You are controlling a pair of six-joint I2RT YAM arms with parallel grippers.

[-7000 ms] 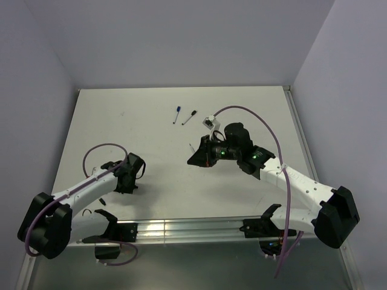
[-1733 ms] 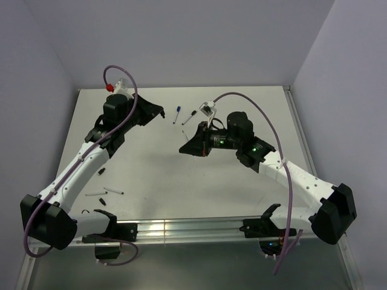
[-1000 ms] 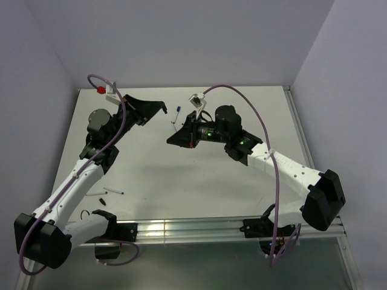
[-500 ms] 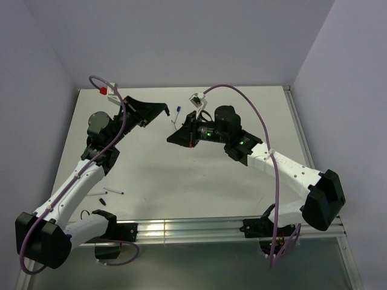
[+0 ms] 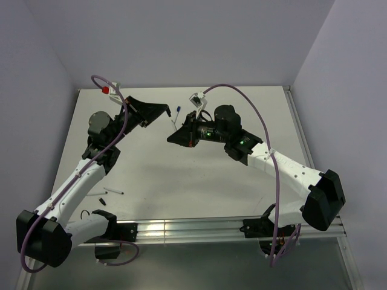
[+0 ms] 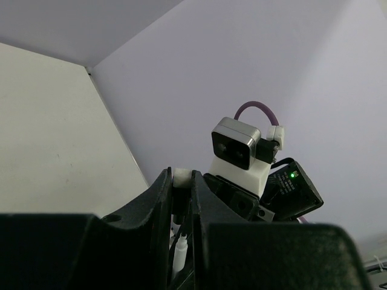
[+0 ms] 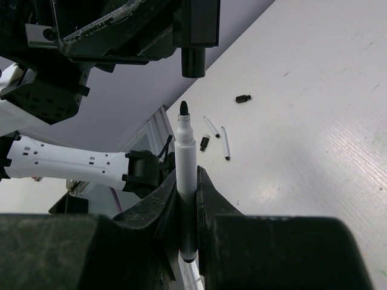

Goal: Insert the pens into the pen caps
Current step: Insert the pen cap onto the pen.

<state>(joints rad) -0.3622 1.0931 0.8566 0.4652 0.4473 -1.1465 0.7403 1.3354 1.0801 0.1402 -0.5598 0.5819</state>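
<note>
White table (image 5: 242, 109) bears three loose pens (image 7: 224, 143), two loose caps (image 7: 243, 98); right gripper (image 7: 187, 188) clamps another pen (image 7: 185, 151), left gripper (image 6: 181, 183) a black cap (image 7: 193, 62).

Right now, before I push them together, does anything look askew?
Slightly: in the right wrist view the pen sits left of centre under the cap, not quite aligned. Nothing else stands out.

White left arm (image 5: 72, 187) and right arm (image 5: 290, 172), black joints (image 5: 37, 232), black left gripper (image 5: 165, 109) and right gripper (image 5: 170, 140), purple cables (image 5: 230, 85), green lights (image 5: 240, 142)
</note>
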